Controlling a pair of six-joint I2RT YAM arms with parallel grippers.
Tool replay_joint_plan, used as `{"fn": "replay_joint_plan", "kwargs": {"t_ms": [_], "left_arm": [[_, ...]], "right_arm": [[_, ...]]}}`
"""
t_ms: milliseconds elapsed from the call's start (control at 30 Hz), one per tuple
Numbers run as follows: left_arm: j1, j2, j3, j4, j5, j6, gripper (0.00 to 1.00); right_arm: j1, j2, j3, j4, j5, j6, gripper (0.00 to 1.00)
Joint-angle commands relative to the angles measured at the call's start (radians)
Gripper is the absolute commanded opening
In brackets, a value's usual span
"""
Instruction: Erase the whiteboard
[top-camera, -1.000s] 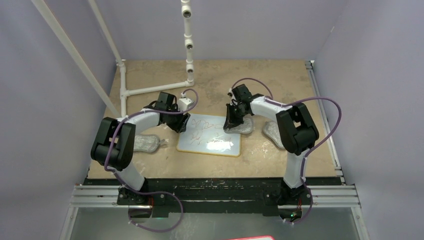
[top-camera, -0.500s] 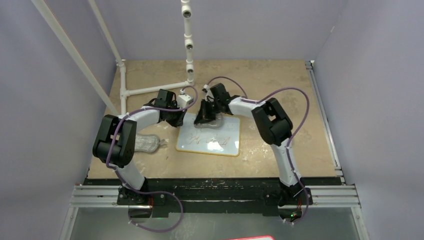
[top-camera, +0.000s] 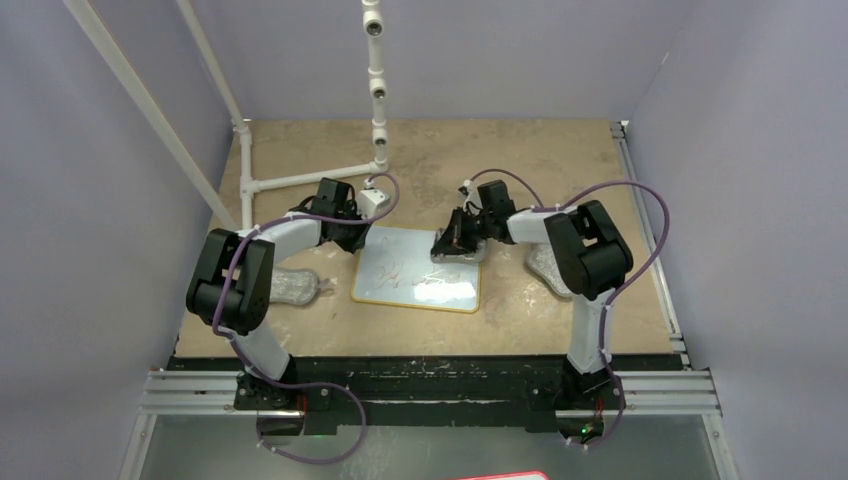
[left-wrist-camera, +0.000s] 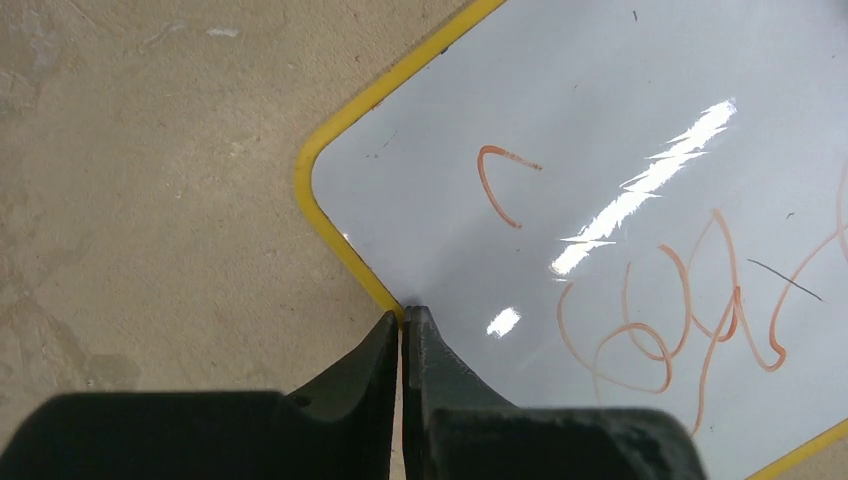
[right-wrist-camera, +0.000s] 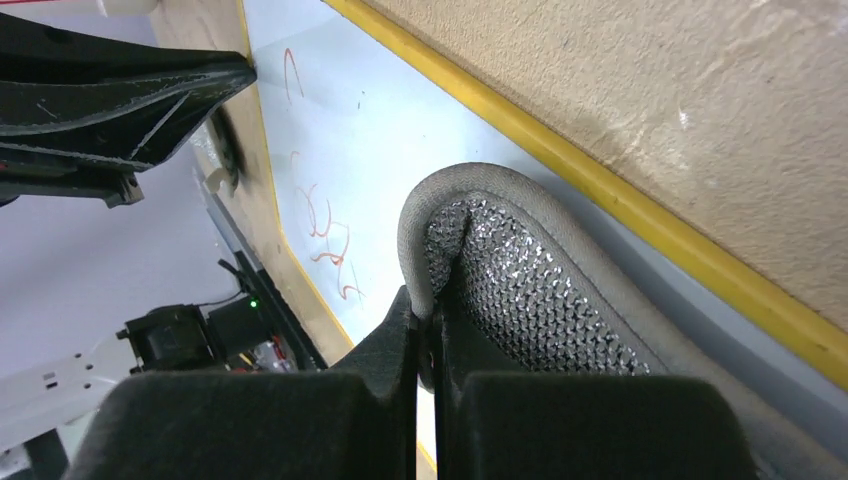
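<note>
Overhead, right jaws clamp a pad (top-camera: 458, 249) at the whiteboard's (top-camera: 432, 292) upper right; scribbles (top-camera: 400, 278) lie lower-left; left jaws together.

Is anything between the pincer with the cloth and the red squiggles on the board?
Nothing visible is. The right pincer grips the grey cloth pad on the whiteboard, and bare board lies between it and the red scribbles. The left pincer sits shut at the board's edge, off to the side.
</note>
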Motion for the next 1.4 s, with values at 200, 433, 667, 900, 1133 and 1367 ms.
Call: {"fn": "replay_joint_plan", "kwargs": {"t_ms": [200, 433, 667, 900, 1133, 1367], "left_arm": [[-0.007, 0.076, -0.071, -0.113, -0.064, 0.047, 0.01], [-0.012, 0.069, -0.073, -0.115, -0.079, 0.057, 0.0], [-0.012, 0.063, -0.078, -0.112, -0.082, 0.071, 0.0], [-0.016, 0.055, -0.08, -0.115, -0.084, 0.078, 0.0], [-0.02, 0.05, -0.081, -0.117, -0.09, 0.084, 0.0], [-0.02, 0.048, -0.089, -0.115, -0.095, 0.093, 0.0]], "right_arm": [[0.239, 0.277, 0.339, -0.038, 0.092, 0.051, 0.0], [0.18, 0.267, 0.295, 0.016, 0.065, 0.118, 0.0], [0.041, 0.108, 0.03, 0.064, 0.149, 0.064, 0.0], [0.197, 0.318, 0.404, -0.012, 0.139, 0.131, 0.0], [0.219, 0.331, 0.406, -0.046, 0.09, 0.148, 0.0], [0.058, 0.123, 0.017, 0.058, 0.122, 0.102, 0.0]]}}
